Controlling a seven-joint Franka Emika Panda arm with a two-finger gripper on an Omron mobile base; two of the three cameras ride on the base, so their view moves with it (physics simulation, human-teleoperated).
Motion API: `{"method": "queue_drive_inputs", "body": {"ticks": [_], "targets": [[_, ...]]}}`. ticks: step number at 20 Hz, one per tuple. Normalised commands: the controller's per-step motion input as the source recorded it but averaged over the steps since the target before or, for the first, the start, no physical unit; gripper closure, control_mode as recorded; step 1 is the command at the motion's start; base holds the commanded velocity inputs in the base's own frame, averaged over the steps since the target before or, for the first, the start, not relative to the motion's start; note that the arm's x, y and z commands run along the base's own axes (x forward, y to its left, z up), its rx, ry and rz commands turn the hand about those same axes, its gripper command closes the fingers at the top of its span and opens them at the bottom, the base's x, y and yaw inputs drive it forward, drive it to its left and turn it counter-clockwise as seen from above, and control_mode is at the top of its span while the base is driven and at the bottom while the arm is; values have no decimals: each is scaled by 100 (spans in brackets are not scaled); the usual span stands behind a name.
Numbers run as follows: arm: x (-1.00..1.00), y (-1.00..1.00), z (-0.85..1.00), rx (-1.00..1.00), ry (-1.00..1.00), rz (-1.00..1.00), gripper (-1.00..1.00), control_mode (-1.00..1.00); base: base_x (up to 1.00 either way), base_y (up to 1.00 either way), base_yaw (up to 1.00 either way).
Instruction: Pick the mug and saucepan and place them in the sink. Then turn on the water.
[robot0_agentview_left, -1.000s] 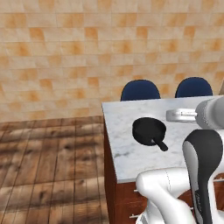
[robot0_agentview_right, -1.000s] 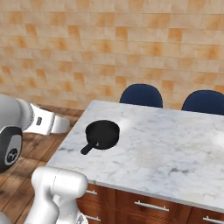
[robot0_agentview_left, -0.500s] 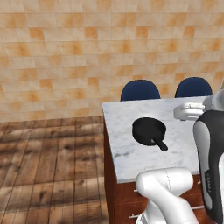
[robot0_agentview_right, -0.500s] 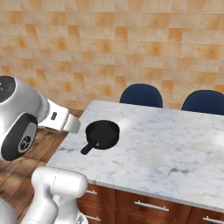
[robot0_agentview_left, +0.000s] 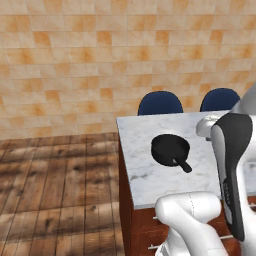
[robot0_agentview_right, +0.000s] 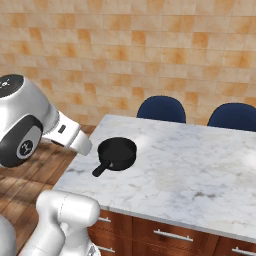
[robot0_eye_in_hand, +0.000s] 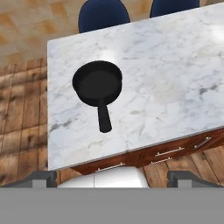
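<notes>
The saucepan is a round black pan lying on the white marble counter, near its left end, with its short handle pointing to the front edge. It also appears as the saucepan and the saucepan in the two base views. My gripper hovers high above the counter's front edge, open and holding nothing; its dark fingertips stand wide apart, well short of the pan. The mug, the sink and the water are out of view.
Two blue chairs stand behind the counter against the tan tiled wall. Wooden floor lies to the counter's left. Brown drawers with metal handles run along the counter's front. My arm rises beside the counter's left end.
My arm has swung and risen, its big joint now higher in the right base view. The saucepan and the counter have stayed where they were. The gripper has stayed open.
</notes>
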Motion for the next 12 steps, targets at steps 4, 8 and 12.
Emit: {"method": "queue_drive_inputs", "body": {"ticks": [4, 8, 12], "targets": [[0, 0, -36, 0, 0, 0, -100, -100, 0, 0, 0], [0, 0, -21, 0, 0, 1, -100, -100, 0, 0, 0], [6, 0, -4, 0, 4, 0, -100, -100, 0, 0, 0]]}}
